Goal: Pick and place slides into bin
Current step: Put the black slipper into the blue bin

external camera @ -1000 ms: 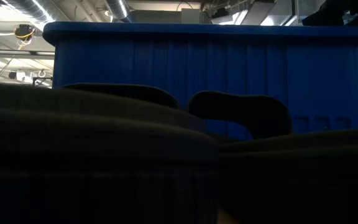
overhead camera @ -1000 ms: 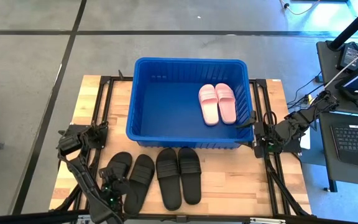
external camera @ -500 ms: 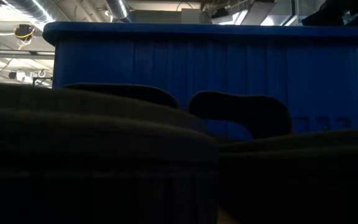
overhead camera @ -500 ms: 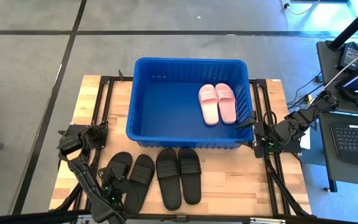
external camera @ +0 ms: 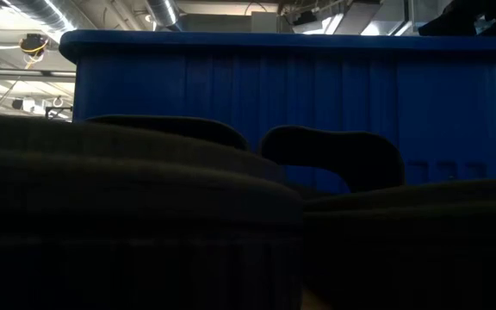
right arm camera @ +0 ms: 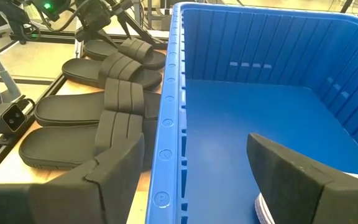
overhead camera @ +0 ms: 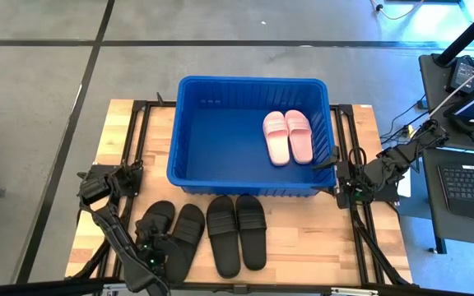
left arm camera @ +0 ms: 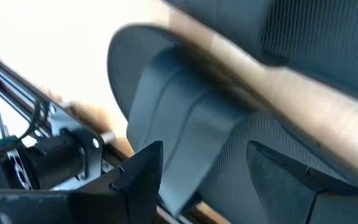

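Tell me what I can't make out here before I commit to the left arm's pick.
- Left end effector contact with the leftmost black slide: high view, the arm covers it; left wrist view is too close.
- Bin contents: low view, its wall and black slides in front block them.
- Pink slides: right wrist view, only an edge shows behind the right end effector.

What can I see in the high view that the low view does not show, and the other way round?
Only the high view shows the two pink slides lying inside the bin, the left gripper over the left black pair, and the right gripper at the bin's right wall. Only the low view shows the ceiling ducts beyond the table. Both show the blue bin and the black slides in front of it.
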Robot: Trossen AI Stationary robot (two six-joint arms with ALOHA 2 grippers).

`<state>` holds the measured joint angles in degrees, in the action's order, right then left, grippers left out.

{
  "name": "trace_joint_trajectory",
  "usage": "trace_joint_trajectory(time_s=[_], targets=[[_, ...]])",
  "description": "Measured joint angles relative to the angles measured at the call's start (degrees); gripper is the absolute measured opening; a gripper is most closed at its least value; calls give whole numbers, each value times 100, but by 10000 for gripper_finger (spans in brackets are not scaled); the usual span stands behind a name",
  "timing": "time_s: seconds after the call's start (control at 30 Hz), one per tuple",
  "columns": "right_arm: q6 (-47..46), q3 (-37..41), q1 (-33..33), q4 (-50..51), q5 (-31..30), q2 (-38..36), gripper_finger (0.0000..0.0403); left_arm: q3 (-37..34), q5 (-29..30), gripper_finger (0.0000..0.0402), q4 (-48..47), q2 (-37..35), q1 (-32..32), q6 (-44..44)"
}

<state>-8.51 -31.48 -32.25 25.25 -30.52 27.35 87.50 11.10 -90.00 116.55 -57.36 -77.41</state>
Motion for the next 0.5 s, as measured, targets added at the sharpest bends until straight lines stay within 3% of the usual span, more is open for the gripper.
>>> trace_joint_trajectory(time_s=[0.1, 0.5], targets=[[0, 0, 0, 7, 2, 0, 284, -66, 256, 222, -2, 0, 0, 0], [-17, 0, 0, 53, 7, 2, 284, -591, 279, 219, 2, 2, -2, -37]])
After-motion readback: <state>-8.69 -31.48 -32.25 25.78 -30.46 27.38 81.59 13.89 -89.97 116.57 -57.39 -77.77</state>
